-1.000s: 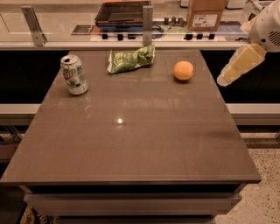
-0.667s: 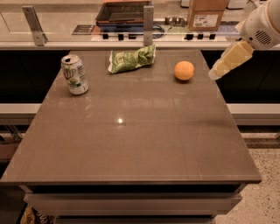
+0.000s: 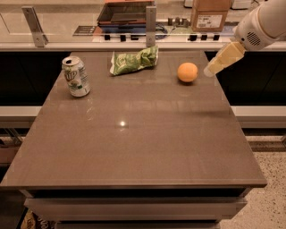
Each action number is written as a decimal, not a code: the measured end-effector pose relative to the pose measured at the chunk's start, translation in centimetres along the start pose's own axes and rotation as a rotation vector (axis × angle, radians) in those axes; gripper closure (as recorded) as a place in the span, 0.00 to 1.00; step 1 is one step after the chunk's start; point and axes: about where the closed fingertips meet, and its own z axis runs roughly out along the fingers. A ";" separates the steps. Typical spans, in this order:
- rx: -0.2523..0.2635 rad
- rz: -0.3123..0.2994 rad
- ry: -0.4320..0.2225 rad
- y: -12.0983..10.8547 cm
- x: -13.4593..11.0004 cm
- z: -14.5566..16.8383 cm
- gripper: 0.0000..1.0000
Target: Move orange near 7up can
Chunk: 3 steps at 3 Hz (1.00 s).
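Observation:
The orange sits on the brown table at the far right. The 7up can stands upright at the far left, well apart from the orange. My gripper comes in from the upper right on a white arm, with its pale yellow fingers pointing down-left. Its tip hovers just right of the orange, well above the table and not touching the fruit.
A green snack bag lies at the table's far edge between can and orange. Behind the table runs a counter with metal posts, a dark tray and a cardboard box. The table's right edge is under my gripper.
My gripper has moved left and slightly down, from beyond the table's right edge to just beside the orange. The orange, can and bag have not moved.

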 end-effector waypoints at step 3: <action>-0.119 0.048 -0.007 1.0 -0.6 6.9 0.00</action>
